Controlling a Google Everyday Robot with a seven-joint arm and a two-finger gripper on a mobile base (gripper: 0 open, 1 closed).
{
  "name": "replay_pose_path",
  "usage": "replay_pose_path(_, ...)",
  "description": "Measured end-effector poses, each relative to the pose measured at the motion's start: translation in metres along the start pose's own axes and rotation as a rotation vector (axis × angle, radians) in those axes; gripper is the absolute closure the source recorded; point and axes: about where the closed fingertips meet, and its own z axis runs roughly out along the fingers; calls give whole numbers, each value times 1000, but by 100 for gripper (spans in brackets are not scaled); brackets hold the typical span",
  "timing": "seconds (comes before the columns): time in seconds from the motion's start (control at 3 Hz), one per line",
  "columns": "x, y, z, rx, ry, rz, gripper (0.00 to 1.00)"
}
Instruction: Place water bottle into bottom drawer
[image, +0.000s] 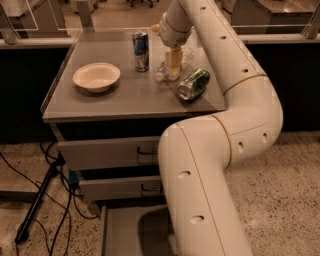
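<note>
Gripper: at small clear plastic water bottle, far-right of grey cabinet top; grip cannot be told.
Bottom drawer: grey, open.

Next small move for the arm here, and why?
Probably secure the grasp before any lift: the gripper sits right at the water bottle lying on the cabinet top, the green can lies close beside, and the bottom drawer is already open below.
</note>
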Motion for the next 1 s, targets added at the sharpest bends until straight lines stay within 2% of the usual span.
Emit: replay_pose_path(1.0,6,11,20,-21,-31,19,0)
